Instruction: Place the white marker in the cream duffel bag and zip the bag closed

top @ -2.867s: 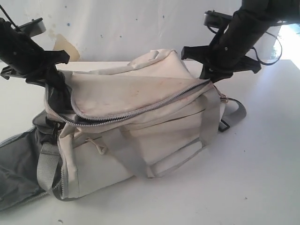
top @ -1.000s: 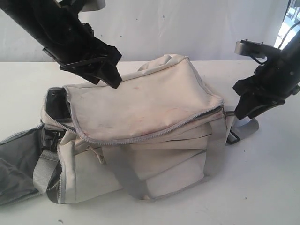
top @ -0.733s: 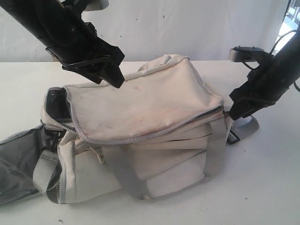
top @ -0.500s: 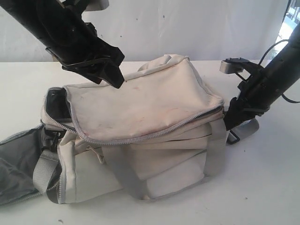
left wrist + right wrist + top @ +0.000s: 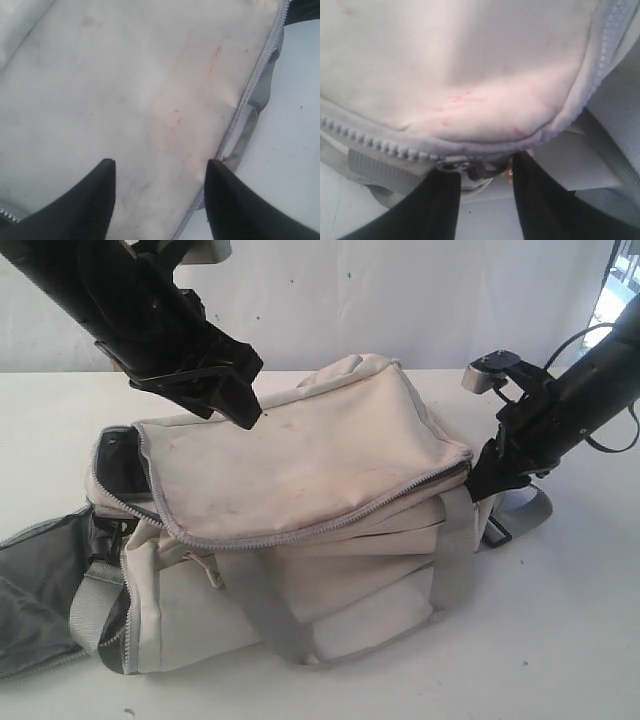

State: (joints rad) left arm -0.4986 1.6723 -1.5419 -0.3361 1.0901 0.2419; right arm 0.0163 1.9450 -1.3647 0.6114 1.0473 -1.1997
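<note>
Zipping stage, judging by how things lie. Marker: nowhere in sight in any view; presumably inside the bag (image 5: 200, 615) under the flap (image 5: 300, 455), but cannot confirm.

Right gripper (image 5: 478, 482): down at the bag's right end, jaws narrowly apart, astride the pull (image 5: 477, 172), nothing pinched yet as far as shows. Left gripper (image 5: 236, 408): spread wide and empty, hovering well above the flap's left-middle part.

For a clean run:
- Close squarely on the pull alone, keeping the flap's fabric lip out of the jaws.
- Draw along the teeth (image 5: 330, 528) toward the left end, following their curve rather than cutting straight across.
- Bring the left gripper down onto the flap ahead of the pull, to press both rows of teeth together and stop the soft bag sliding on the table (image 5: 560, 640).
- Ease off where the teeth bend at the left corner; likely to jam there.
- Mind the strap (image 5: 455, 550) hanging just under the start of the run.

Count:
- Bags: one.
- Markers: none visible.
- Grippers: two.
- Pulls: one seen.
- Black buckles: one (image 5: 497, 532), at the right end.
- Grey strap lengths showing: three, namely a handle loop across the front, one at the right end, one at the left.
</note>
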